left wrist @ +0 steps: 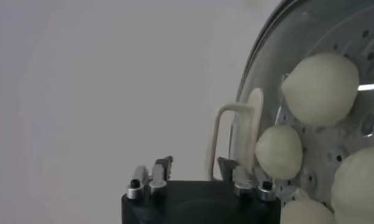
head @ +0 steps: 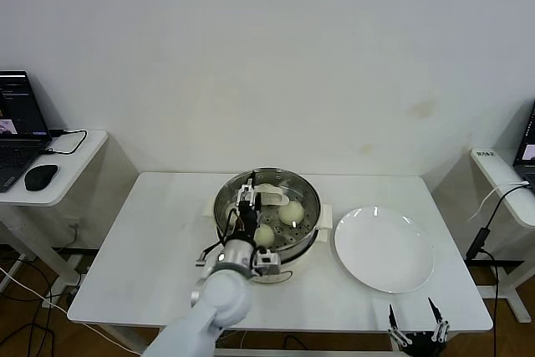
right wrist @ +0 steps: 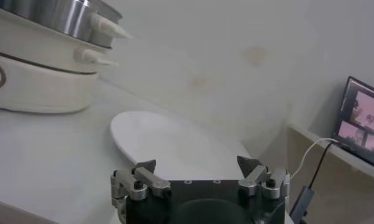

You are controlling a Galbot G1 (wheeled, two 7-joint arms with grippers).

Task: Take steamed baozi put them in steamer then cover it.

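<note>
my left gripper (head: 248, 198) was positioned above the steamer (head: 309, 194), over its left half. its jaws stood wide apart and held nothing; the cream-white handle (left wrist: 236, 137) of the cover (left wrist: 266, 73) sat between the fingers (left wrist: 155, 176), with no contact visible. the cover itself lay on the steamer, its glass over the steamed baozi (left wrist: 321, 88). four buns showed in the left wrist view, resting on the perforated floor; two were plain in the head view (head: 291, 212).

my right gripper (head: 415, 328) was parked low at the near right edge of the table (head: 150, 240), well apart from the steamer. its jaws were spread wide with nothing between them.

work surface: a white table with the steamer at its centre on a cream-white pot base (right wrist: 41, 82). a flat white plate (head: 384, 248) lay just beside the steamer on the right, bare.

room: a plain white wall (head: 267, 56) stood behind the table. a side desk (head: 58, 181) on the left carried a laptop (head: 18, 123) and a black mouse (head: 40, 176). another desk (head: 506, 181) on the right carried a white cable (head: 501, 196) and a second screen (right wrist: 360, 122).
</note>
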